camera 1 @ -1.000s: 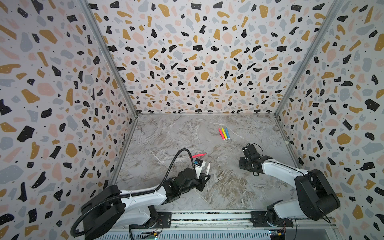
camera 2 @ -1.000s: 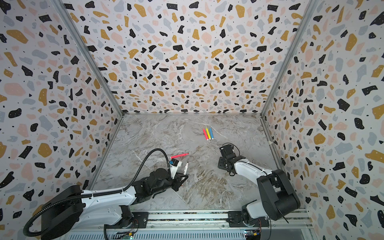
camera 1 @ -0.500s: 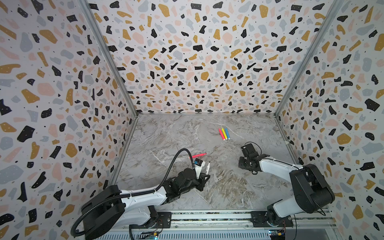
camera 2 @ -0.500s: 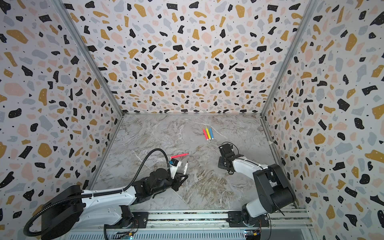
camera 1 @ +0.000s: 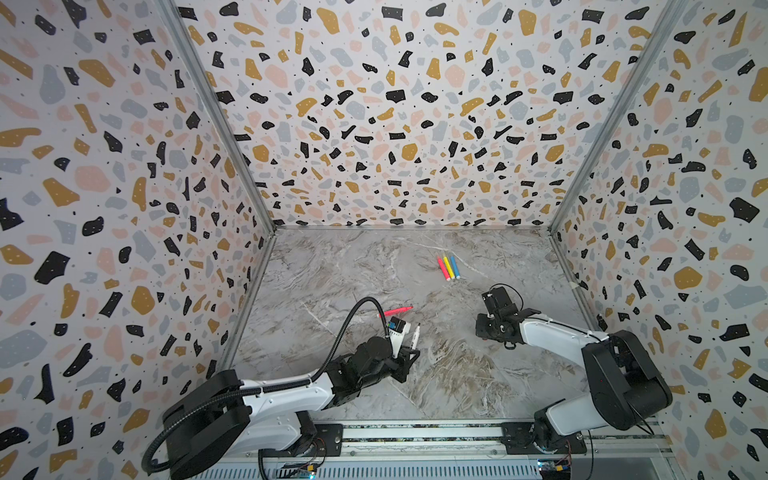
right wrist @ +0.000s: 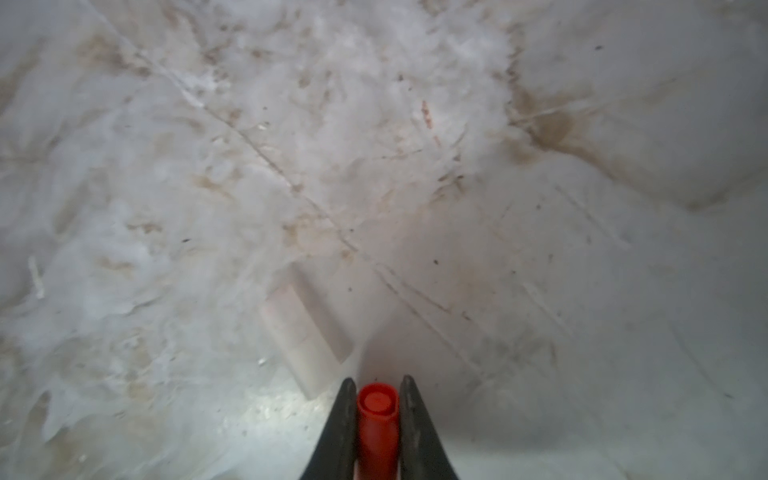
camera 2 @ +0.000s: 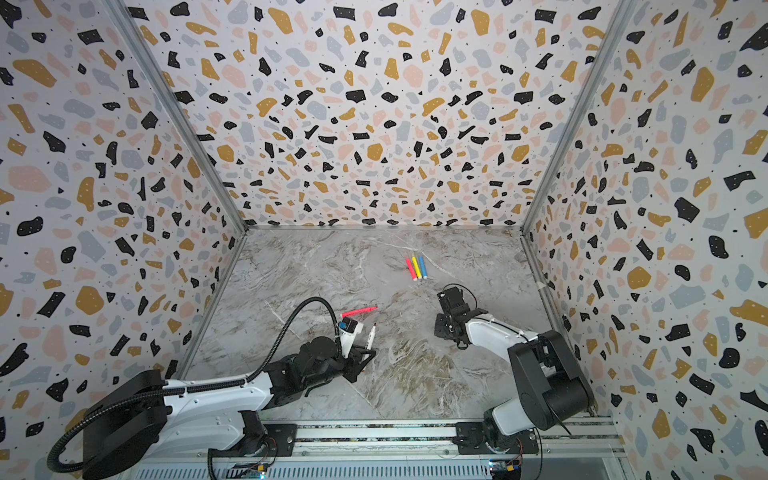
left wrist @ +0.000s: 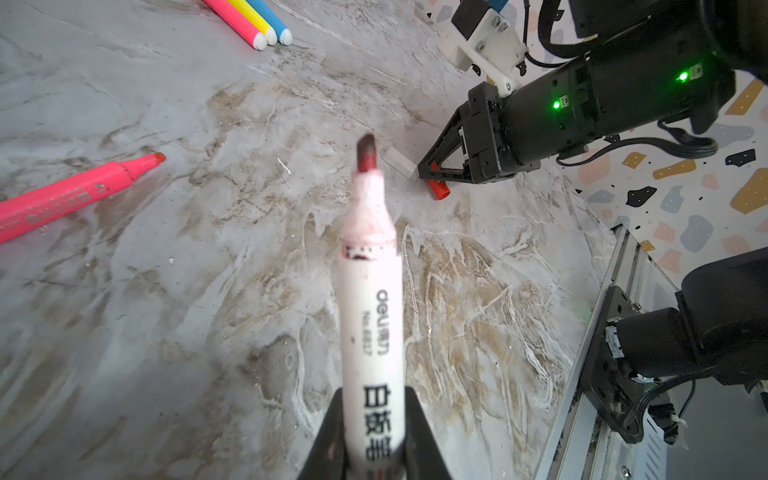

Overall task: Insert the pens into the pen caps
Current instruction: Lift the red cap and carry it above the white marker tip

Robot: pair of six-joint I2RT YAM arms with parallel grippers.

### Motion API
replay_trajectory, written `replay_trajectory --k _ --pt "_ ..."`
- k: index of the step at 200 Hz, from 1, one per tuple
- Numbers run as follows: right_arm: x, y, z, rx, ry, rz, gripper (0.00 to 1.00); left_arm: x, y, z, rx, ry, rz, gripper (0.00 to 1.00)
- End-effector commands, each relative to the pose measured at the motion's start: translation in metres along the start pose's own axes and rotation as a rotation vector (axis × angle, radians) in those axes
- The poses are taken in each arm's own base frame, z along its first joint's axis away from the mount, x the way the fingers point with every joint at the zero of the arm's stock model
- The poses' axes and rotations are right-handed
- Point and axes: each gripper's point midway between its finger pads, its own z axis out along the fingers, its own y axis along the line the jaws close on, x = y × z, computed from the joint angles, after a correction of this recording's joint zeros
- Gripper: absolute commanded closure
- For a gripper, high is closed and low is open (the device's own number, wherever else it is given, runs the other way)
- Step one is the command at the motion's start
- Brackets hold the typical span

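On your marble table (camera 1: 332, 270), the little red cap (right wrist: 376, 424) sits pinched in your right gripper (right wrist: 378, 382), which just squeezed shut. Your left gripper (left wrist: 372, 395) pinches the white pen (left wrist: 371, 291).

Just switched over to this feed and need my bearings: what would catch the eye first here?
The white marker with its stained bare tip, clamped in the left jaws, fills the left wrist view. Opposite it, the right jaws are shut on a stubby red cap down at the tabletop. A neon pink marker lies loose mid-table, and a row of three markers, pink, yellow and blue, lies toward the back.
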Motion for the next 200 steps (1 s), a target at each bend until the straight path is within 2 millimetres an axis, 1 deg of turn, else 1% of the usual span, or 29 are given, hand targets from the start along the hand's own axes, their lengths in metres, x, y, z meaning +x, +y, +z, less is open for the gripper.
replay_trajectory --k 1,27,41,66,85,105,130,162,183,200 --pt "-0.008 0.022 -0.023 -0.121 -0.025 -0.045 0.94 -0.017 -0.013 -0.003 0.048 -0.057 0.034 0.98" --pt "-0.024 0.047 -0.054 -0.259 -0.09 -0.072 0.95 -0.025 -0.019 -0.008 0.076 -0.092 0.041 0.98" --pt "-0.035 0.062 -0.076 -0.352 -0.148 -0.085 0.95 -0.028 -0.022 -0.01 0.091 -0.107 0.037 0.98" --pt "-0.048 0.086 -0.112 -0.519 -0.235 -0.073 0.95 -0.032 -0.03 -0.01 0.13 -0.132 0.011 0.98" --pt "-0.051 0.106 -0.137 -0.687 -0.286 -0.034 0.97 -0.033 -0.039 -0.008 0.154 -0.155 -0.005 0.98" --pt "-0.051 0.123 -0.157 -0.853 -0.325 0.018 0.99 -0.035 -0.052 -0.008 0.187 -0.187 -0.028 0.98" --pt "-0.046 0.14 -0.175 -0.974 -0.364 0.025 1.0 -0.037 -0.068 -0.008 0.239 -0.22 -0.061 0.99" --pt "-0.041 0.158 -0.187 -1.043 -0.375 0.004 1.0 -0.038 -0.084 -0.005 0.278 -0.226 -0.071 0.99" --pt "-0.038 0.164 -0.194 -1.083 -0.392 0.01 1.0 -0.038 -0.091 -0.001 0.298 -0.224 -0.081 0.99" --pt "-0.039 0.165 -0.197 -1.095 -0.398 0.025 1.0 -0.038 -0.095 0.0 0.311 -0.229 -0.097 0.99"
